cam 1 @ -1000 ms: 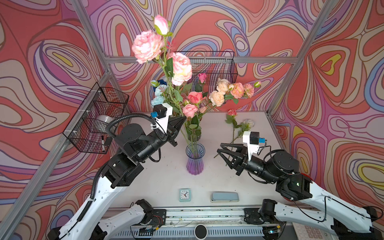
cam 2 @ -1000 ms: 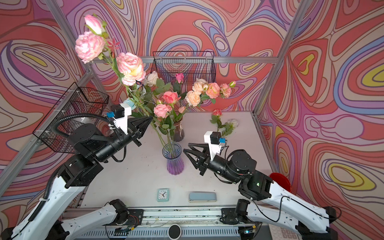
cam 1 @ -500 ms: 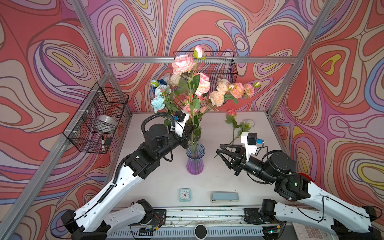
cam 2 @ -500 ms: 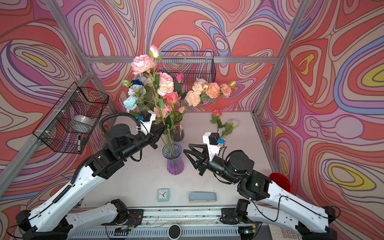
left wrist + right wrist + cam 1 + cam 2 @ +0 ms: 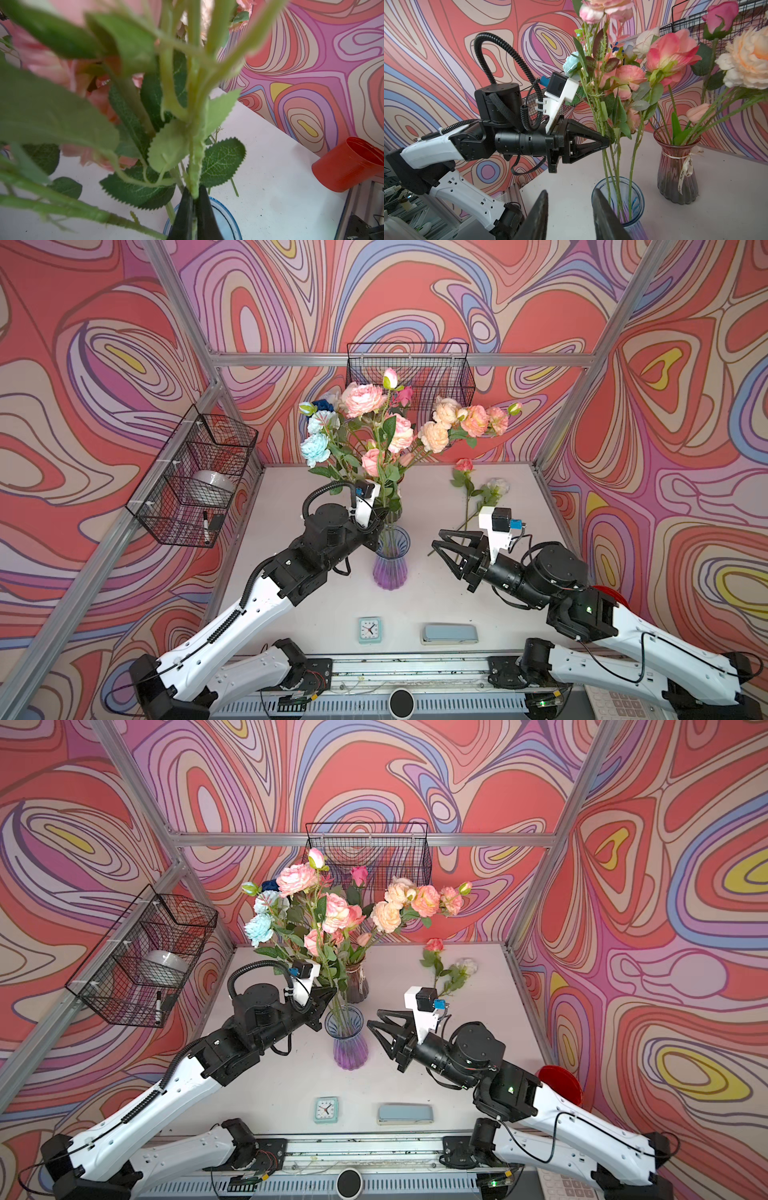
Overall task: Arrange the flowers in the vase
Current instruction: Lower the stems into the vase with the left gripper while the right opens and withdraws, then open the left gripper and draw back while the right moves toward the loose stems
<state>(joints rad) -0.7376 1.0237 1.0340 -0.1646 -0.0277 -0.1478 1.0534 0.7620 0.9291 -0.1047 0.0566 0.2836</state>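
Your left arm stretches forward from the front rail, wrist level, the left gripper (image 5: 607, 142) clamped on a green stem (image 5: 194, 166) just above the mouth of the purple vase (image 5: 390, 568); your right gripper (image 5: 437, 540) hangs high just right of that vase, jaws apart and empty. The flowers (image 5: 374, 427) mostly stand in this vase and in a dark vase (image 5: 677, 176) just behind it, and two loose flowers (image 5: 469, 493) lie flat on the table (image 5: 419, 605) farther back on the right. Bare tabletop lies in front of the purple vase, down to a clock (image 5: 370, 630) and a blue case (image 5: 449, 634) near the front edge; behind the blooms a wire basket (image 5: 409, 373) hangs on the far wall.
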